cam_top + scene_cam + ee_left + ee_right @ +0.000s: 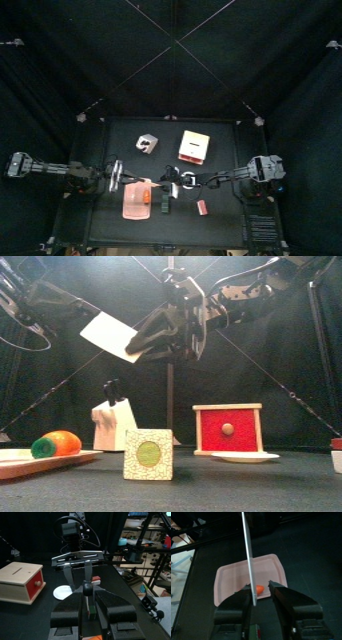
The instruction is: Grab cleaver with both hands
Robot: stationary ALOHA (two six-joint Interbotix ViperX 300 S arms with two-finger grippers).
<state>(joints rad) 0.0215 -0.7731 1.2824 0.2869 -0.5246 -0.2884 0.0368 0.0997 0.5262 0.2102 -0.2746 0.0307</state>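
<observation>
The cleaver (110, 336) is a flat white blade held in the air above the table's left side. In the left wrist view it shows edge-on (87, 574), and my left gripper (87, 596) is part open. In the right wrist view the blade (246, 552) runs edge-on between the jaws of my right gripper (258, 589). It lies against one finger, and a gap shows to the other finger. The two grippers face each other (158, 181). The salmon-pink rounded rectangle (135, 200) is a board lying flat on the table beneath the cleaver.
An orange fruit (56, 443) lies on the pink board (231, 579). A red box with a pale top (227, 428) stands mid-table by a white disc (243, 456). A white knife block, a green patterned block (147, 454) and a small red block (202, 206) are nearby.
</observation>
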